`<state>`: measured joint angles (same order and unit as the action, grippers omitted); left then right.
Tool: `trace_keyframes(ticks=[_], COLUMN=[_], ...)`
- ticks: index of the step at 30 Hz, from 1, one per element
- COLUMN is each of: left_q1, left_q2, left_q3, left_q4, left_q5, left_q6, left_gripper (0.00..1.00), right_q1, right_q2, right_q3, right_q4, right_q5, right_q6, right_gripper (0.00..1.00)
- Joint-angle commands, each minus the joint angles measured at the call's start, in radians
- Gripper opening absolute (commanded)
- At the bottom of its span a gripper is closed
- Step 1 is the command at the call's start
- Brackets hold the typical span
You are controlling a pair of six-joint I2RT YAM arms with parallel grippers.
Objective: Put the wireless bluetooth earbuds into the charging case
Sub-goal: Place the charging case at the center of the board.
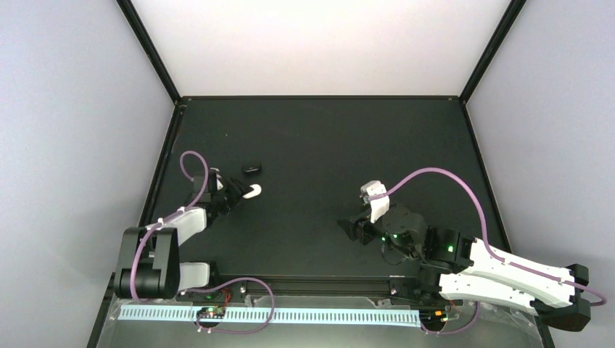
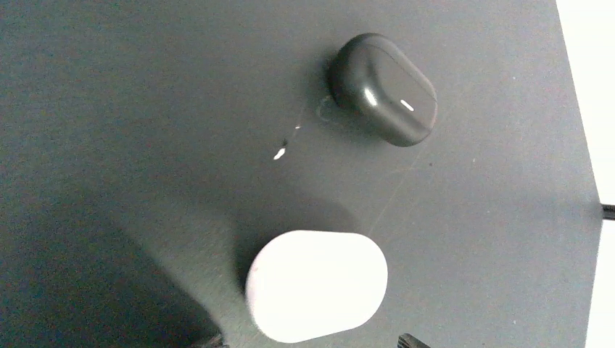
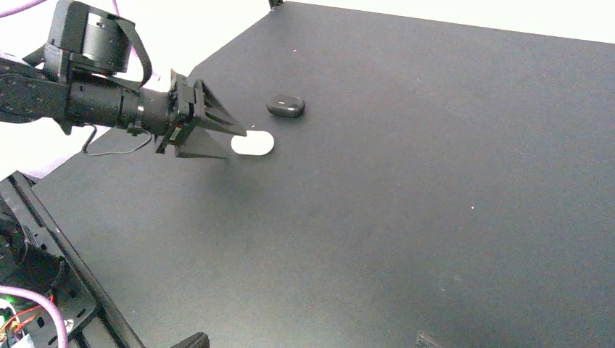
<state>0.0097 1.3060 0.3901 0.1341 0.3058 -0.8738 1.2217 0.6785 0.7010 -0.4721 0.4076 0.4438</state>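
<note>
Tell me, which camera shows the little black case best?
The left wrist view. There the black case is big and sharp, and it looks shut. In the top view the black case is only a tiny dark spot, and in the right wrist view it is small and far away.

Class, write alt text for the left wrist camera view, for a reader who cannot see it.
A closed white charging case lies on a dark table near the bottom of the view; a closed black charging case lies apart from it, toward the upper right.
</note>
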Motion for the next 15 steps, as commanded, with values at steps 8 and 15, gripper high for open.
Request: trace_keyframes(ticks=[8,15], left_q1=[0.011,0.011], left_q2=[-0.039,0.049], left_q3=[0.039,0.027], left_q4=[-0.166,-0.043], left_q5=[-0.090,-0.017], left_q6=[0.048,0.024], left_gripper=[0.64,0.58], right_q1=[0.000,0.000], right_q2=[-0.011,-0.031], right_q3=[0.008,0.008], right_q4=[0.026,0.000], right_q5=[-0.008,0.000], right_q6=[-0.002,0.002], right_gripper=[0.73,0.73])
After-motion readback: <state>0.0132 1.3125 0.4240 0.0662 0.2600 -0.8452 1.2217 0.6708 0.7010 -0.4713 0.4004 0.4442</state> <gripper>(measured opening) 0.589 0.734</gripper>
